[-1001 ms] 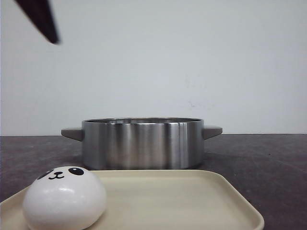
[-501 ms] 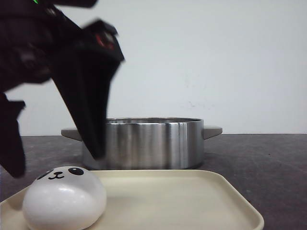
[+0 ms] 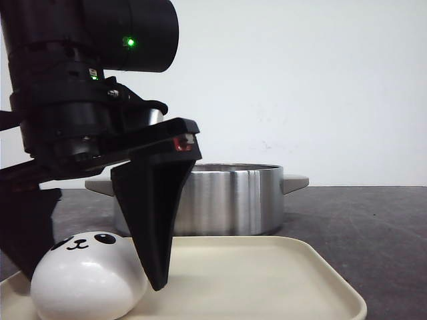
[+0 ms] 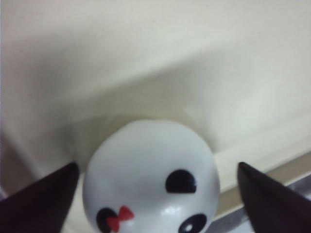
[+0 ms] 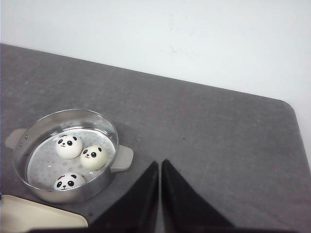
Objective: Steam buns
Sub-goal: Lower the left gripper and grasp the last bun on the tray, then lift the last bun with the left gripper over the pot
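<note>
Plain white wall (image 3: 300, 80) behind; dark grey mottled tabletop (image 5: 209, 131) — even, soft light

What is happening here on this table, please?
The robot is moving white panda-face buns from a cream plastic tray into a round steel steamer pot. Three buns already lie inside the pot. The last white panda-face bun sits on the tray, and the left gripper is around it with its jaws open, not yet closed. The right gripper hangs shut above the dark grey table, holding nothing.
</note>
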`<state>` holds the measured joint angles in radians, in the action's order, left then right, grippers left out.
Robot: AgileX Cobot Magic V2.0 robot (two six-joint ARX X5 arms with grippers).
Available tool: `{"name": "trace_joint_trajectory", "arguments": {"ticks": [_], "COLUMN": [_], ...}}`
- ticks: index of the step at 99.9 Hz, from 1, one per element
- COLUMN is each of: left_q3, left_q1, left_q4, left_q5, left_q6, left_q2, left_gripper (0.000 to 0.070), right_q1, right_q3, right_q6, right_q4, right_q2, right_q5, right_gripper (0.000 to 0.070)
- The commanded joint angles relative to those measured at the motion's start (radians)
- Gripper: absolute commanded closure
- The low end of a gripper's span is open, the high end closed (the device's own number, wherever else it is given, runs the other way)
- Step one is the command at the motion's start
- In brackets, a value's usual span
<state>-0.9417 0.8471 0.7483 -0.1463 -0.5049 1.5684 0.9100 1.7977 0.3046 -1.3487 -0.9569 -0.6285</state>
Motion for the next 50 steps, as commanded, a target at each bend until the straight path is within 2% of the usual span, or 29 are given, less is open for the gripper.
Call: {"name": "trace_joint_trajectory", "arguments": {"ticks": [1, 4, 5, 16, 28, 50], "left_q3": [-0.009, -0.009, -0.009, -0.014, -0.06, -0.259], "left_q1": [0.011, 0.011, 0.011, 0.011, 0.012, 0.03], "left_q4": [-0.008, -0.009, -0.009, 0.002, 0.071, 0.123], "left_q5": [0.011, 0.012, 0.012, -0.003, -0.032, -0.033], "left_q6": [-0.002, 0.001, 0.002, 0.021, 0.07, 0.088], "left_q2": [0.027, 0.027, 0.027, 0.026, -0.006, -0.143], "left_gripper": [0.0555, 0.069, 0.07, 0.069, 0.069, 0.069], "right_q1": [0.011, 0.011, 0.011, 0.011, 0.011, 0.011], "right_q3": [0.016, 0.016, 0.016, 0.016, 0.016, 0.016], "right_q6": [0.022, 0.022, 0.022, 0.022, 0.022, 0.022], "right_q4": [-0.066, -0.066, -0.066, -0.066, -0.066, -0.066], "right_q2": [-0.006, -0.005, -0.004, -0.001, 0.0, -0.001], "right_q5": [-0.001, -0.001, -0.001, -0.002, -0.002, -0.009], "right_gripper": [0.07, 0.07, 0.07, 0.07, 0.07, 0.07]}}
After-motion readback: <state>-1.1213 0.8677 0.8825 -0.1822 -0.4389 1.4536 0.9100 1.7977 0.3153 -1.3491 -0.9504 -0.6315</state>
